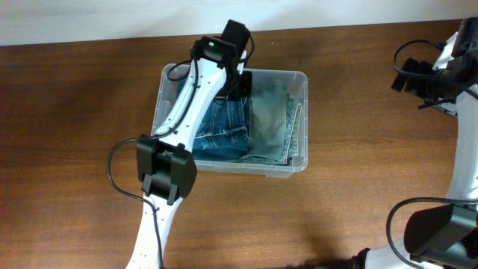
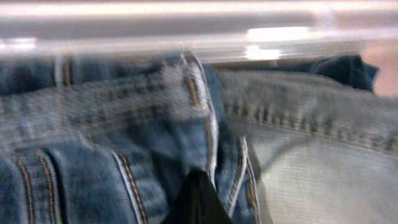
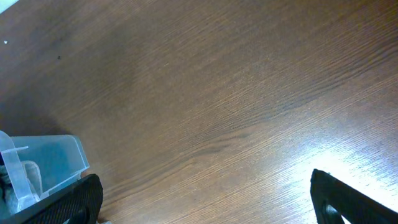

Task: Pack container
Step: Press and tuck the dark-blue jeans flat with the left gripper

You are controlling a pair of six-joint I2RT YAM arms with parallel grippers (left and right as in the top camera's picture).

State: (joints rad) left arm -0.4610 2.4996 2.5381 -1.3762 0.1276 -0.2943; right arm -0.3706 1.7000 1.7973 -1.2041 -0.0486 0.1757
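- Two folded denim pieces fill the container (image 1: pixel 302 119), a clear bin near the middle of the wooden counter (image 1: pixel 89 90).
- Darker jeans (image 1: pixel 224 133) lie on its 9 o'clock side and paler jeans (image 1: pixel 270 119) on its 3 o'clock side, touching along the middle.
- From 7 o'clock, the left arm (image 1: pixel 187 112) reaches over the bin.
- At the rim's 12 o'clock edge, the left claw (image 1: pixel 240 84) is down over the denim. Only one dark fingertip (image 2: pixel 196 199) shows in its wrist view, as it is shut.
- Well apart at 3 o'clock, the right claw (image 3: pixel 205 186) hangs over bare counter. It is spread wide and holds nothing (a bin corner shows at the wrist view's 8 o'clock).
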